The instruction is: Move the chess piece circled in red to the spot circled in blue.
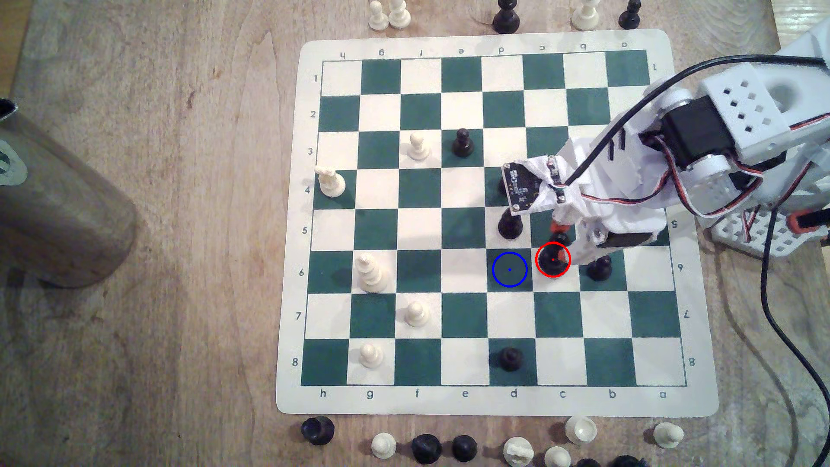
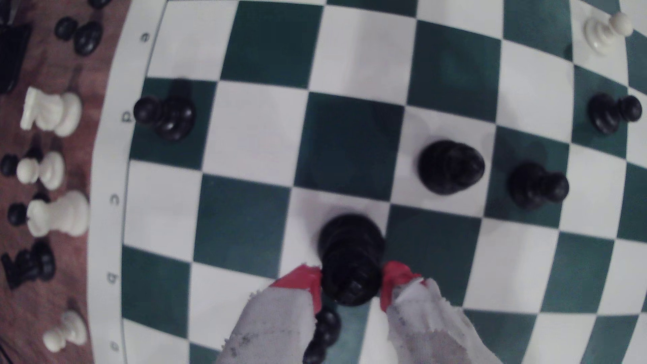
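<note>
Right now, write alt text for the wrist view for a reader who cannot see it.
The robot's red-tipped hand straddles a tall glossy black chess piece with a knobby top on a white square of a green-and-white chessboard, fingers close on either side. Other black pieces stand nearby, and captured black and white pieces lie on the wooden table beside the board.

hobby/home setup: worn wooden table, roll-up chess mat.
</note>
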